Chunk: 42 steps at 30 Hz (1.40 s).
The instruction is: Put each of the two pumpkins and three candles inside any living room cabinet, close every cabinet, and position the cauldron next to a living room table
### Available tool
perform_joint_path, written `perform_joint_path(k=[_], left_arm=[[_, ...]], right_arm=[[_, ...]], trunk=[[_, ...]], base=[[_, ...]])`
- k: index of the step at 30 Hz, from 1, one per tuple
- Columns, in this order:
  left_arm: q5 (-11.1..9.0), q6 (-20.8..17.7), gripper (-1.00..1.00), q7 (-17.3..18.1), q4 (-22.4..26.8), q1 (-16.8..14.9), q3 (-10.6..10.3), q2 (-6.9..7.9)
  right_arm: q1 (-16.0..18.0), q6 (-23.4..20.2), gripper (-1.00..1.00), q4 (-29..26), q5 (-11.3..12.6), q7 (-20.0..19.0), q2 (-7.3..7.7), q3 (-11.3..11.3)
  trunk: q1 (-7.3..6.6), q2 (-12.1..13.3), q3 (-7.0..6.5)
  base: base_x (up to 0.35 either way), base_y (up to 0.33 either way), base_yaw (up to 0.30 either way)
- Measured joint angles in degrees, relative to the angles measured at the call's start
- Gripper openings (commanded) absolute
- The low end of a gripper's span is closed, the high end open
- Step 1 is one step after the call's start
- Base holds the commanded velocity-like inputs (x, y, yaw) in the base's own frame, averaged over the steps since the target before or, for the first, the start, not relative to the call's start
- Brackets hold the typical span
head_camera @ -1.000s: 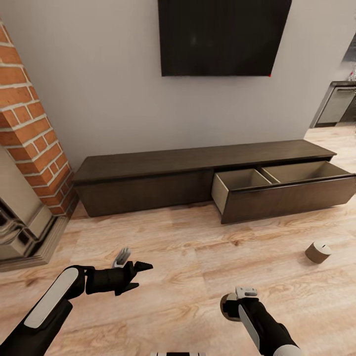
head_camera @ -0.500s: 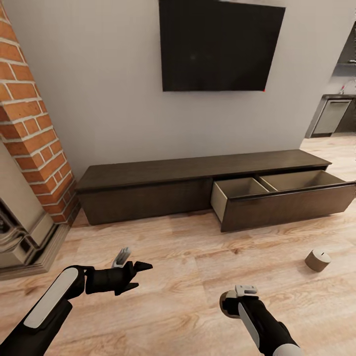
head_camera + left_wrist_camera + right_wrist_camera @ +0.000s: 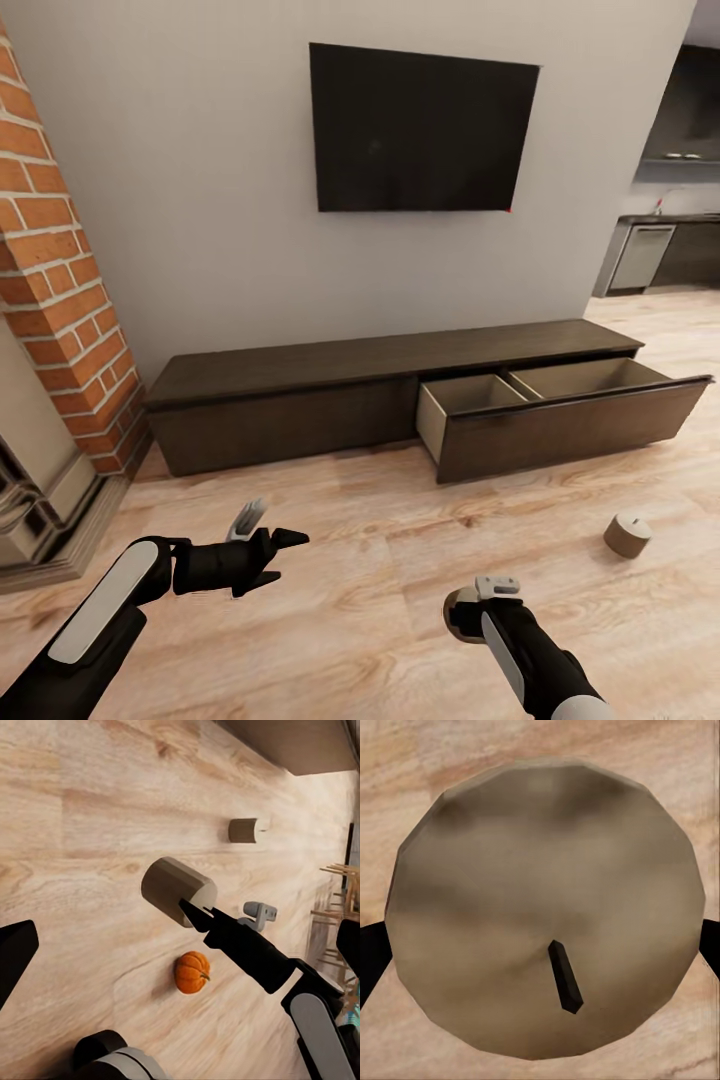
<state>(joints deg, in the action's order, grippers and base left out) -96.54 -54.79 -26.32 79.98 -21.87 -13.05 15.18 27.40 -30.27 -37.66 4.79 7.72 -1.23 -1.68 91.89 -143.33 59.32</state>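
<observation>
Pale wooden floor before a grey wall, with a dark screen above and a brick column at the left.

Along the wall, long axis running left to right, the low dark cabinet. Right drawer pulled out, beige inside showing; left front closed. Far end of the drawer just inside the picture edge.

Right claw pressed onto the held candle, one dark finger at each side. Flat wick face turned to the right wrist camera, axis in line with the fingers. Body of this candle mostly hidden by the arm in the head view.

On the floor to the right, in front of the open drawer, the second candle, seemingly upright, wick on top.

Near the right arm, resting on the floor, the pumpkin; stem pointing up.

Left claw spread wide, holding nothing, above the floor.
</observation>
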Motion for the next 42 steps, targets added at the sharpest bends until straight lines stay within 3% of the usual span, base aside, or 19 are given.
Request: perform_joint_path(k=[8, 13, 22, 42], left_arm=[[-0.1, 0.0, 1.0, 0.0, -0.1, 0.0, 0.0, 0.01], [-0.2, 0.0, 1.0, 0.1, -0.1, 0.0, 0.0, 0.02], [-0.4, 0.0, 1.0, 0.5, -0.1, 0.0, 0.1, 0.07], [-0.4, 0.0, 1.0, 0.5, -0.2, 0.0, 0.0, 0.06]], right_arm=[[0.0, 0.0, -1.0, 0.0, -0.3, 0.0, 0.1, -0.3], [0.0, 0.0, -1.0, 0.0, -0.2, 0.0, 0.14, -0.3], [0.0, 0.0, -1.0, 0.0, -0.3, 0.0, 0.15, -0.3], [0.0, -0.1, -1.0, 0.1, -0.2, -0.1, 0.27, -0.3]], trunk=[[-0.21, 0.1, -1.87], [-1.3, 2.1, -2.77], [-1.31, 2.1, -2.78], [-1.33, 2.1, -2.15]], base=[[0.0, 0.0, -0.241], [0.0, 0.0, -0.271], [0.044, 0.031, -0.227], [0.26, 0.078, -0.21]])
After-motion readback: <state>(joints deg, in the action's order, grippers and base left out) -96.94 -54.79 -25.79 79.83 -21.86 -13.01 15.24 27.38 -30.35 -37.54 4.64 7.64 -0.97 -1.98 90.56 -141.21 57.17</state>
